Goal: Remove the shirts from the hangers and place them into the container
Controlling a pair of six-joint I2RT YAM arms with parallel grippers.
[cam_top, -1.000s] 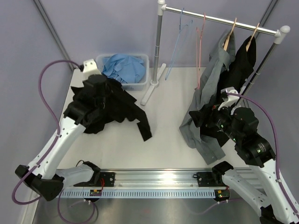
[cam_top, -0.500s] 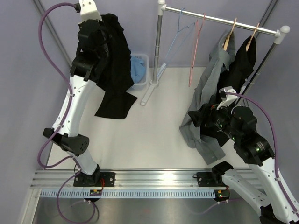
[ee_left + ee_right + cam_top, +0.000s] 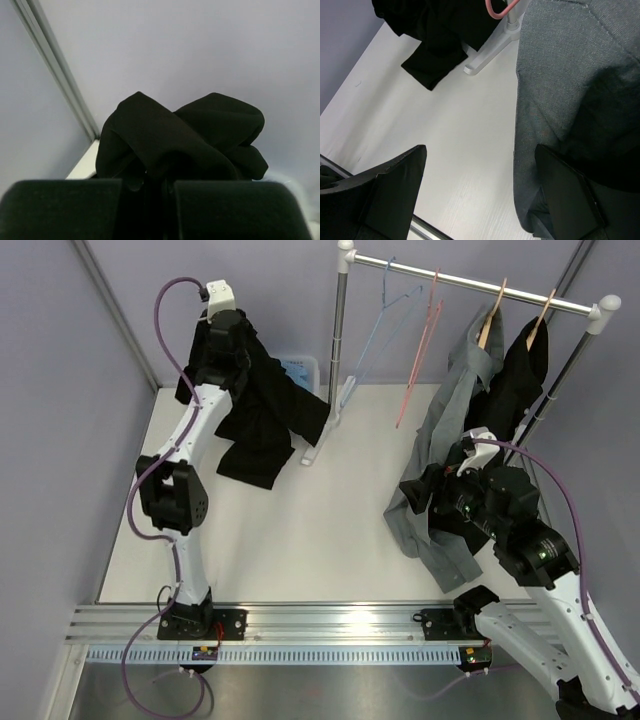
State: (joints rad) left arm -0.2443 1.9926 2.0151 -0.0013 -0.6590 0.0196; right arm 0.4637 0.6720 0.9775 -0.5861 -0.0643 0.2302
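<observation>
- Top external view: we see the left gripper (image 3: 230, 335) raised high at the far left of the table (image 3: 330, 530). 1 second ago it was slightly lower, with the black shirt (image 3: 265, 415) already hanging from it in front of the container (image 3: 312, 362).
- That shirt now hangs from the gripper across the container. It hides all but a corner of the rim and a patch of the light blue shirt (image 3: 296, 370) inside.
- We cannot tell whether the hem touches the table.
- Left wrist view: the jaws are pinched tight on the black cloth, which bunches up between them.
- Right wrist view: the right gripper (image 3: 480, 195) stands spread wide and grips nothing, just beside the grey shirt (image 3: 560, 75), much as 1 second ago.
- The grey shirt and the other black shirt (image 3: 515, 370) stay on the 2 wooden hangers (image 3: 492, 318) on the rail (image 3: 470, 282).
- The blue hanger (image 3: 385, 315) and pink hanger (image 3: 420, 350) hang bare, and the pink one tilts further than before.
</observation>
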